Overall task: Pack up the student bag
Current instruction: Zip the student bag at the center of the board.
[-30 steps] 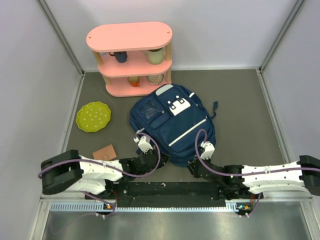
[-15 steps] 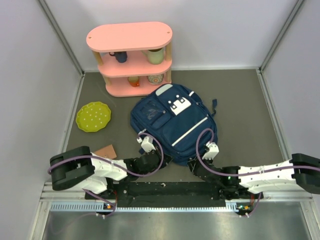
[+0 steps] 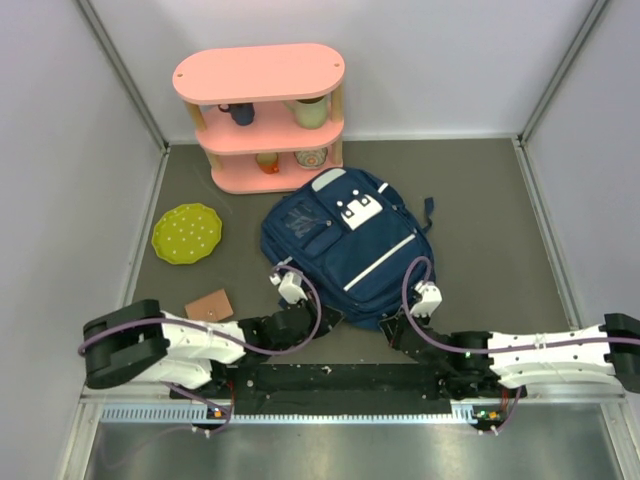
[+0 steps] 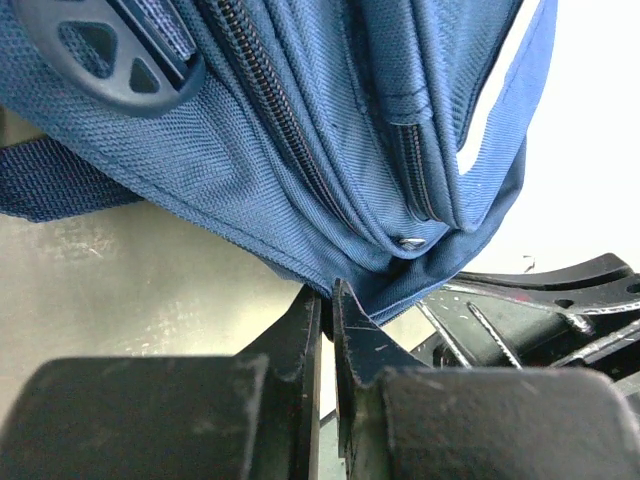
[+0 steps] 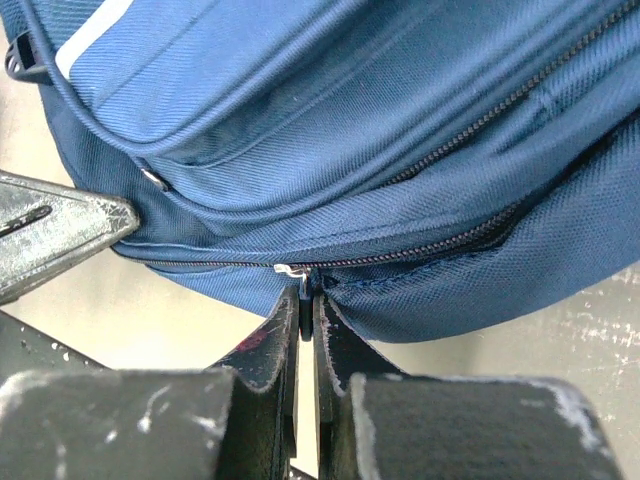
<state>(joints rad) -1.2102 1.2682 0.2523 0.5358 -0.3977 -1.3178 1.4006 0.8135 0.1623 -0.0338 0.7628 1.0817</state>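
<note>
Student bag (image 3: 345, 245) lies flat mid-table, front pockets up. Its long axis runs from the pink shelf (image 3: 262, 110) down-right toward the arm bases. The near bottom edge faces both arms, and each gripper sits right at that edge, the left toward the near-left corner and the right toward the near-right.

Left gripper (image 4: 327, 293): jaws almost together at the bag's lower seam. It appears to pinch fabric, though the contact is partly hidden.

Right gripper (image 5: 306, 298): jaws together, clamped on the silver zipper pull (image 5: 292, 270). The track runs sideways along the edge.

Judgement: left anchors the bag, right draws the zip open.
</note>
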